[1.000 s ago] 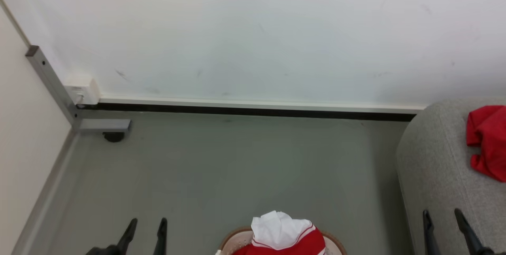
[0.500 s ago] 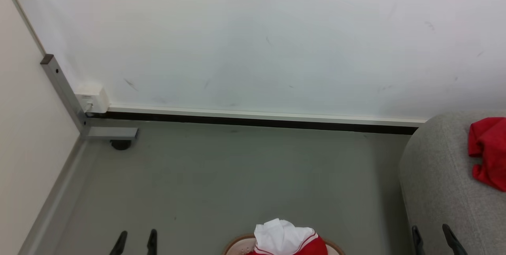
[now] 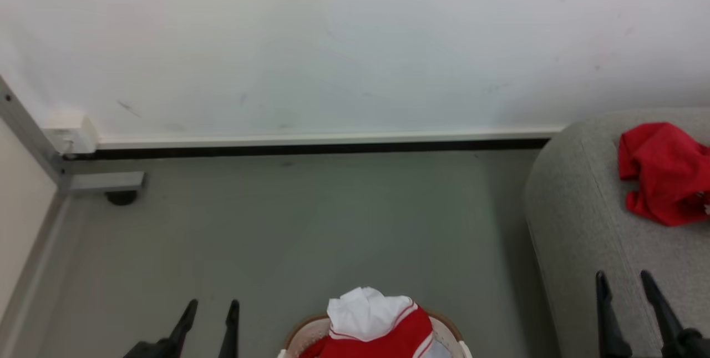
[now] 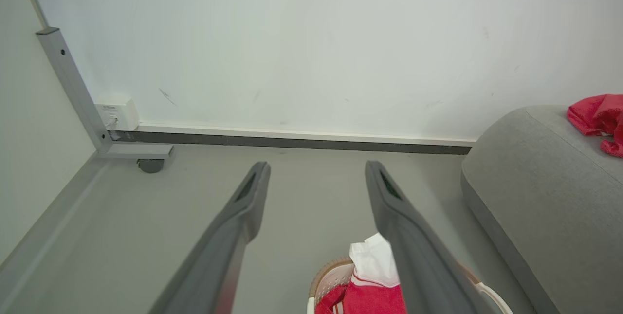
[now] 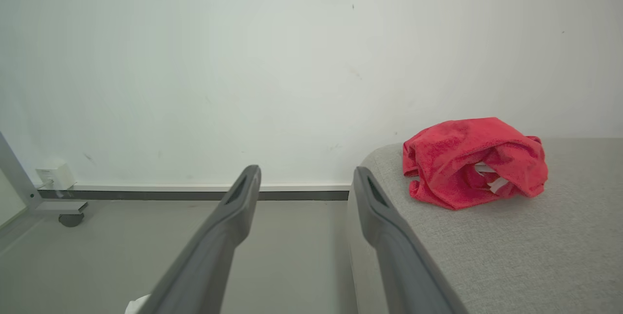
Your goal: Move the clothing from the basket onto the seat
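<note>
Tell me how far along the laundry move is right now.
Done: one red garment lies on the sofa. In hand: nothing; the left gripper and right gripper are both open and empty. Left: the red-and-white garment in the basket has yet to be picked up; anything beneath it is hidden.

Looks along the left gripper (image 4: 317, 167), spread wide over grey floor (image 4: 302, 226) — beneath, a brown-rimmed basket (image 4: 325, 273) holding a red-and-white garment (image 4: 372, 282); rightward, a grey sofa (image 4: 535, 197) bearing crumpled red clothing (image 4: 601, 114).

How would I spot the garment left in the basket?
Left of the grey sofa, a basket stands on the floor. A red garment bulges from it; unlike the red heap on the sofa, it has a white hood and white stripes.
</note>
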Robot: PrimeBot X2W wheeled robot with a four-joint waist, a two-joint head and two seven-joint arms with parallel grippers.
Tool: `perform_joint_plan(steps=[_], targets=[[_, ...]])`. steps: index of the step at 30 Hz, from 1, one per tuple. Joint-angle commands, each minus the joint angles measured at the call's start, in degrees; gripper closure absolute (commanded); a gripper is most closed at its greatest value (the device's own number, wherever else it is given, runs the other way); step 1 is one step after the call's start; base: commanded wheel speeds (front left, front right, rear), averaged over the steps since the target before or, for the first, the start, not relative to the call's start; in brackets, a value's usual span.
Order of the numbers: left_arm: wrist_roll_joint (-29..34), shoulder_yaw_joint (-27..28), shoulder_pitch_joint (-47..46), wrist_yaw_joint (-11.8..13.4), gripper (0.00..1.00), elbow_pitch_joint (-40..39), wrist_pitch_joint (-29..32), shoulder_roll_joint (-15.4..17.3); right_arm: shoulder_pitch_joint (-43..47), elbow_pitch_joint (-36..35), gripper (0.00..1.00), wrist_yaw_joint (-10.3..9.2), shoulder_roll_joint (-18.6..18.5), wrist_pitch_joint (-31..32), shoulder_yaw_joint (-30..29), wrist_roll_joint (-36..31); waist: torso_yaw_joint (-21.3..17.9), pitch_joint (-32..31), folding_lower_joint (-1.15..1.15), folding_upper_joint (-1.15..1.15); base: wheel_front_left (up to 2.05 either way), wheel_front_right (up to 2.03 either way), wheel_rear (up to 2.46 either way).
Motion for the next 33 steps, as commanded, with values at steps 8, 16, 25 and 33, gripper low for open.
perform_joint_plan(steps=[8, 16, 25, 33], targets=[[4.9, -6.3, -11.2, -1.6, 0.0, 9.8, 1.0, 0.1, -5.5, -3.4, 0.0, -0.12, -0.1, 0.0, 1.0, 2.4, -7.4, 10.2, 0.0, 0.0, 0.0, 0.0, 0.0], [9.8, -14.1, -23.9, -2.7, 0.0, 22.1, 8.7, -0.2, -10.4, -7.1, 0.0, -0.12, -0.1, 0.0, 5.1, 4.9, -11.6, 19.9, 0.0, 0.0, 0.0, 0.0, 0.0], [13.6, -19.0, -33.6, -2.6, 0.0, 33.6, 16.8, -0.8, -14.1, -10.4, 0.0, -0.12, -0.1, 0.0, 8.4, 8.3, -14.8, 29.1, 0.0, 0.0, 0.0, 0.0, 0.0], [16.8, -21.1, -40.9, 0.1, 0.0, 42.6, 22.4, 1.1, -16.3, -15.1, 0.0, -0.12, -0.1, 0.0, 10.4, 11.7, -17.0, 38.3, 0.0, 0.0, 0.0, 0.0, 0.0]])
